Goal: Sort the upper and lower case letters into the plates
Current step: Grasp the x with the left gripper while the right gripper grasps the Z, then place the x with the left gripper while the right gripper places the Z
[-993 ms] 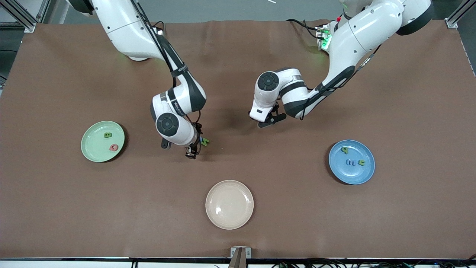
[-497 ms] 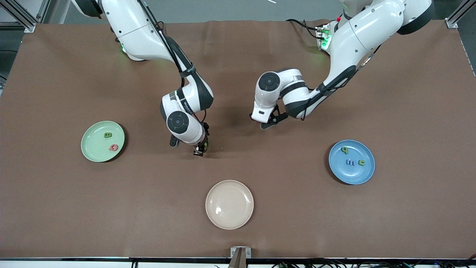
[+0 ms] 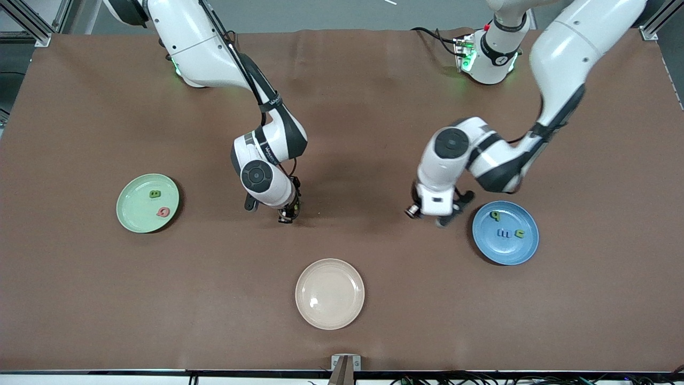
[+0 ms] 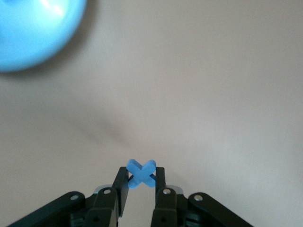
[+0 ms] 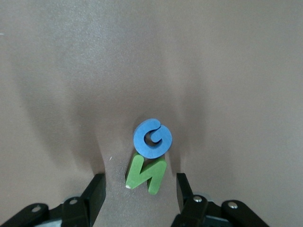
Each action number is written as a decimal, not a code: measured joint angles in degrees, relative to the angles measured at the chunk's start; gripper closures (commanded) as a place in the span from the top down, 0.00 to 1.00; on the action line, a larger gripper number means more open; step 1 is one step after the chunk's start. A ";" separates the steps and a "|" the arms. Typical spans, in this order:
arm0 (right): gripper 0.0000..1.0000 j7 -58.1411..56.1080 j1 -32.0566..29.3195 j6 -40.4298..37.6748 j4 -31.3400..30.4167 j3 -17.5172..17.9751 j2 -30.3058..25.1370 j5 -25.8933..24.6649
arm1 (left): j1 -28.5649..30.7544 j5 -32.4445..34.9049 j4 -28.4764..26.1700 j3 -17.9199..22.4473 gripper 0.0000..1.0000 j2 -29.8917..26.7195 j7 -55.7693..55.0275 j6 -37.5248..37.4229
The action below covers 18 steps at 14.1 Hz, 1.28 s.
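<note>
The mint plate, toward the right arm's end of the bench from the cream plate, holds a green B and a red G, so it seems to be the home for capitals. Farther from the front camera than the cream plate, the right claw is down at the bench, its jaws partly open with a green N between them and a blue G touching the N; both are capitals, probably bound for the mint plate. The right arm bends steeply, wrist pointing down. Toward the left arm's end from the cream plate, the left claw pinches a blue x above the bench, just beside the blue plate, where three small letters lie. The left arm's elbow is folded.
</note>
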 measured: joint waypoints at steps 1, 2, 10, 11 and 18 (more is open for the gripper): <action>0.65 0.00 0.04 0.11 0.00 0.00 0.17 0.00 | 1.49 0.00 1.62 -0.02 0.00 -0.12 0.73 -2.28; 0.60 0.00 0.07 0.33 0.01 0.00 0.28 0.00 | 2.68 0.00 3.06 -0.02 0.00 -0.15 2.15 -4.73; 0.21 0.00 0.15 0.66 0.08 -0.16 0.16 -0.01 | 16.18 -0.11 5.27 0.93 0.51 2.08 22.47 -10.26; 0.17 0.00 0.20 0.48 0.08 -0.16 0.01 -0.02 | 16.49 -0.11 5.27 1.19 1.00 2.77 23.36 -10.26; 0.08 -2.22 0.04 -2.49 0.49 -0.97 -0.27 -0.04 | 16.56 -0.10 7.59 1.91 1.00 1.77 33.51 -12.48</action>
